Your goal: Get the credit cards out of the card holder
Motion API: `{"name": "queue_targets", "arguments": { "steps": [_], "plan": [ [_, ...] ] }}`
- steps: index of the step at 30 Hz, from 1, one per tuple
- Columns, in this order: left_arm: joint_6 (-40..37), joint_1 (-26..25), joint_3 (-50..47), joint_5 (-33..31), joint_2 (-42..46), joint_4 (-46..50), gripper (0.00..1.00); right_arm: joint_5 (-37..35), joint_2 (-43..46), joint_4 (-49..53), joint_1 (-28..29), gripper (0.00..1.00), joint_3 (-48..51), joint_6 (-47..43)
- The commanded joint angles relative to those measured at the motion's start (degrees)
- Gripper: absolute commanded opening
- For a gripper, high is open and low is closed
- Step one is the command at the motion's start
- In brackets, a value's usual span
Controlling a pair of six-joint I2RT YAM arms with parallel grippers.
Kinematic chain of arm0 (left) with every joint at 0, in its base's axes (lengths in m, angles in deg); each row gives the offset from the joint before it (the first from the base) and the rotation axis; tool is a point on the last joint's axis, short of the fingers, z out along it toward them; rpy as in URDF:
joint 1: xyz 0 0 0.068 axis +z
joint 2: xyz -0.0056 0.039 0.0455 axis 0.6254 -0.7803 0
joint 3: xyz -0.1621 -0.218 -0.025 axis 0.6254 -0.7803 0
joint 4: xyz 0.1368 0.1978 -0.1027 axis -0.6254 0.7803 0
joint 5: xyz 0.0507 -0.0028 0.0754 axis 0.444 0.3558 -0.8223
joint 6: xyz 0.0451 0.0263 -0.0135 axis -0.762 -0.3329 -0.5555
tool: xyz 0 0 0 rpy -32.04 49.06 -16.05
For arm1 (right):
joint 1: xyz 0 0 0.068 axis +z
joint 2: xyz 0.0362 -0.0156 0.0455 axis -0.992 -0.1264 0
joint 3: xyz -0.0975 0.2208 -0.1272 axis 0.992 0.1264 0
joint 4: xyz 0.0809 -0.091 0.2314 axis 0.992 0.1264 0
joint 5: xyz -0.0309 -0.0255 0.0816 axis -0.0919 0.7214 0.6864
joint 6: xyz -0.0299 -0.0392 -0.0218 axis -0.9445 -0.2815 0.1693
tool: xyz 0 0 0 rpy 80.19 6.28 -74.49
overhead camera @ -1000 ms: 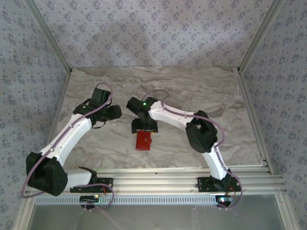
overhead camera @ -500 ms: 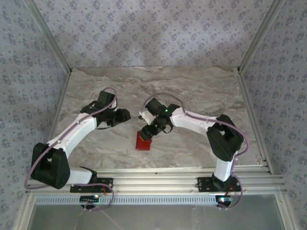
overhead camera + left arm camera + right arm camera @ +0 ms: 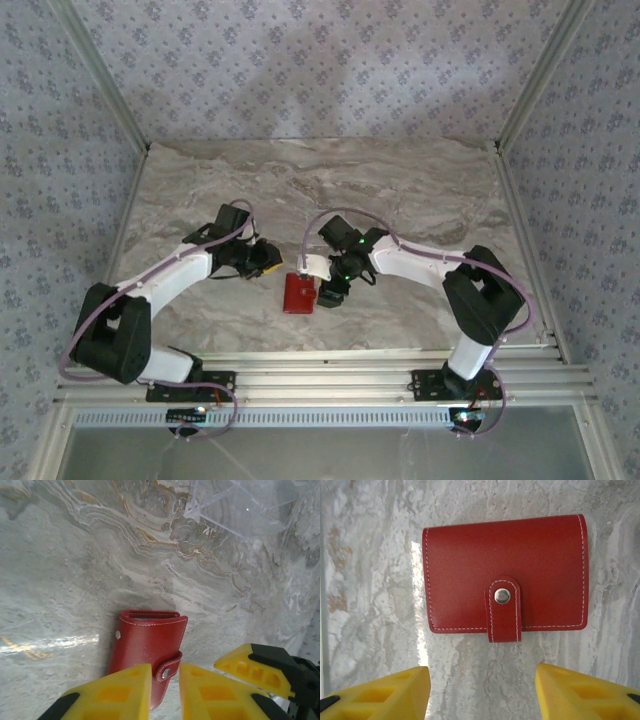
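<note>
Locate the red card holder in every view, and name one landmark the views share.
Top external: card holder low centre on the marble table.
Left wrist: lower centre, snap strap at its near edge.
Right wrist: upper centre, snap strap pointing down.
Shared landmark: the snap strap in both wrist views; the veined marble table in all three.

Smooth red leather-look card holder (image 3: 470, 565) with white stitching, shiny metal snap (image 3: 502, 595), glossy marbled table (image 3: 75, 580)

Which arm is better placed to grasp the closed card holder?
Probably the right: the right gripper is open, the card holder lying straight ahead of it; the left gripper is nearly closed.
</note>
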Motion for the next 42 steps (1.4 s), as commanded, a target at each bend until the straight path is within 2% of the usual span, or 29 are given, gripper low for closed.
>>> {"name": "queue_targets", "arguments": {
  "steps": [1,7,10,20,36,42],
  "plan": [
    [2.5,-0.4,-0.5,5.1,-2.3,-4.9,0.18,-3.3,1.1,-2.3,0.9,0.58,0.4,-6.5],
    [2.2,-0.6,-0.1,7.7,-5.6,-6.4,0.03,-4.7,-1.6,-3.0,2.9,0.52,-1.6,-8.9],
    [1.7,-0.9,-0.2,8.1,-6.9,-6.4,0.00,-4.8,-3.6,-2.7,3.3,0.47,-3.2,-9.5],
    [-0.6,-1.0,-0.4,8.0,-11.0,-4.6,0.00,-6.7,-7.1,-4.2,4.3,0.43,-6.4,-7.7],
    [-3.2,-1.1,0.6,6.6,-15.0,-1.7,0.00,-8.6,-9.8,-4.4,6.9,0.45,-5.6,-3.8],
    [-4.0,-1.1,1.0,6.0,-14.9,-0.3,0.00,-10.6,-11.4,-4.2,6.9,0.41,-5.7,-3.4]
  ]
}}
